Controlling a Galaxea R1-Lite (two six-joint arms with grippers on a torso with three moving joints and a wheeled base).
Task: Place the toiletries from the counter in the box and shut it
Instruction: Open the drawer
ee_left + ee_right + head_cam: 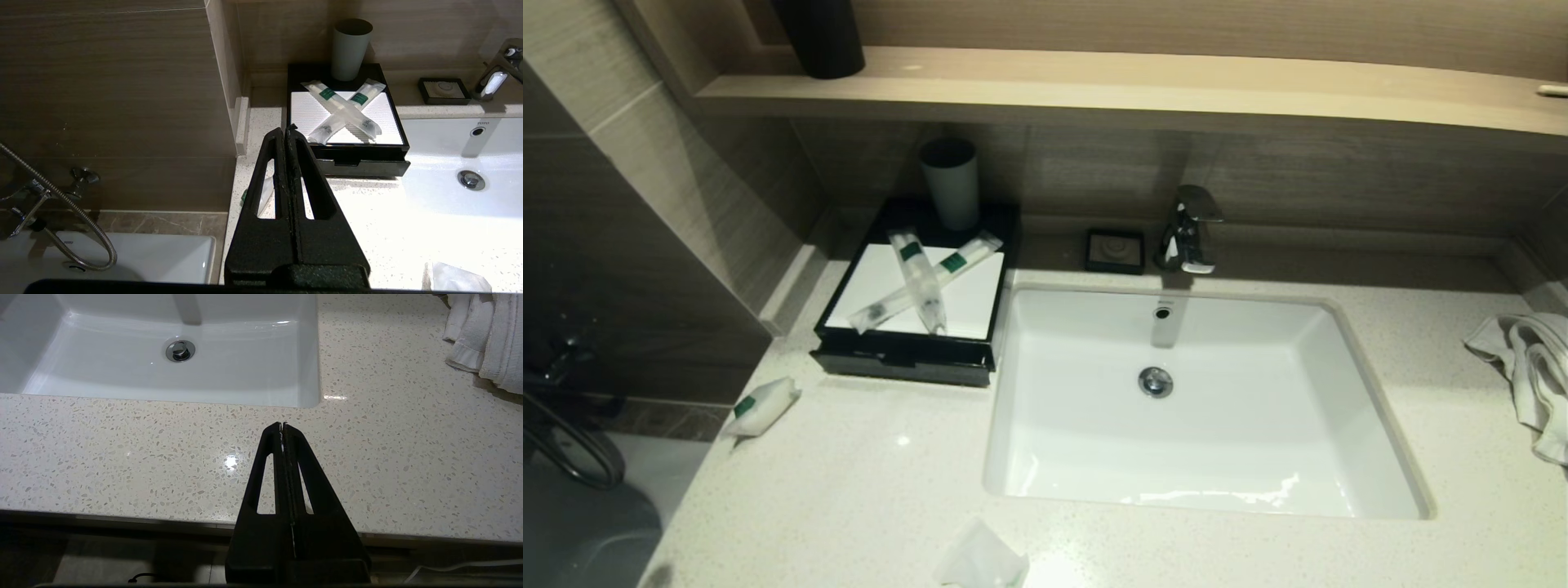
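Packet (982, 562) at counter (849, 490) front edge | second packet (761, 406) at counter's left edge, near box (907, 359) | two tubes (919, 278) crossed on box top | left gripper (284, 131) clenched, empty | right gripper (282, 425) clenched, empty, over counter's front edge

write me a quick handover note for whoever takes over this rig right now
Left gripper: shut, empty, above the counter's left end, pointing toward the box.
Right gripper: shut, empty, over the counter's front edge, right of the sink.
Two long tubes lie crossed on the box's white top, not inside.
One short packet sits on the counter left of the box; another packet at the front edge.
Drawer looks slightly open.
Done: nothing stowed.
Left: put all four in the box, then close it.
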